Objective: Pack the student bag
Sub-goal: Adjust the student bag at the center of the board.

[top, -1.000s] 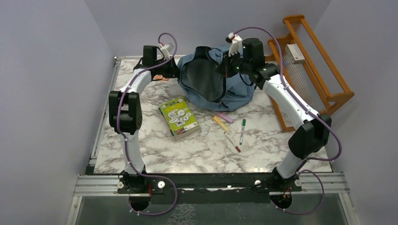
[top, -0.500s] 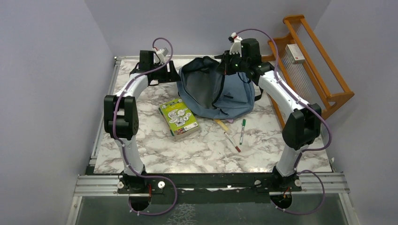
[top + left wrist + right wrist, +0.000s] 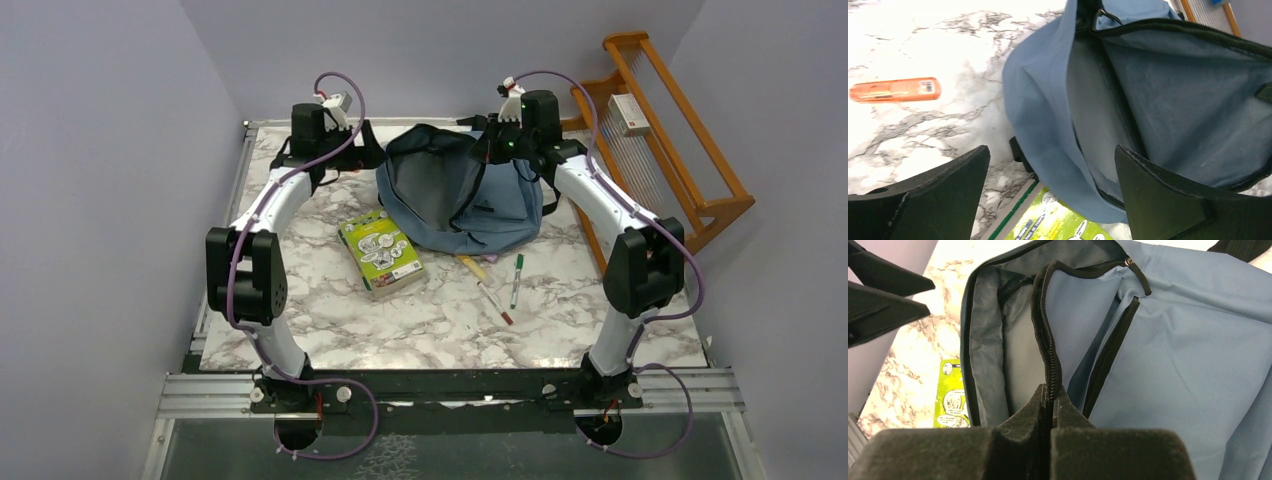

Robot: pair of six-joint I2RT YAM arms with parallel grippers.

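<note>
Two arms reach to the far half of the white marbled bench (image 3: 450,330) in the overhead view. There we see the soft slate-blue fabric backpack (image 3: 500,200) lying with its mouth open toward the left, grey lining showing. The left tool (image 3: 366,156) hovers just beside its left edge, and the right tool (image 3: 488,148) sits at its upper rim. Near the backpack lie a green illustrated book (image 3: 381,254), a yellow highlighter (image 3: 471,264), a red-capped pen (image 3: 494,302) and a green-capped pen (image 3: 517,279). An orange wooden rack (image 3: 665,150) stands at the right.

From the left wrist, we find the left tool's jaws wide apart and holding nothing, above the backpack's open edge. An orange translucent pen (image 3: 895,90) lies on the marble.

From the right wrist, we see the right tool pinched tight on the backpack's black zipper edge (image 3: 1048,355).
</note>
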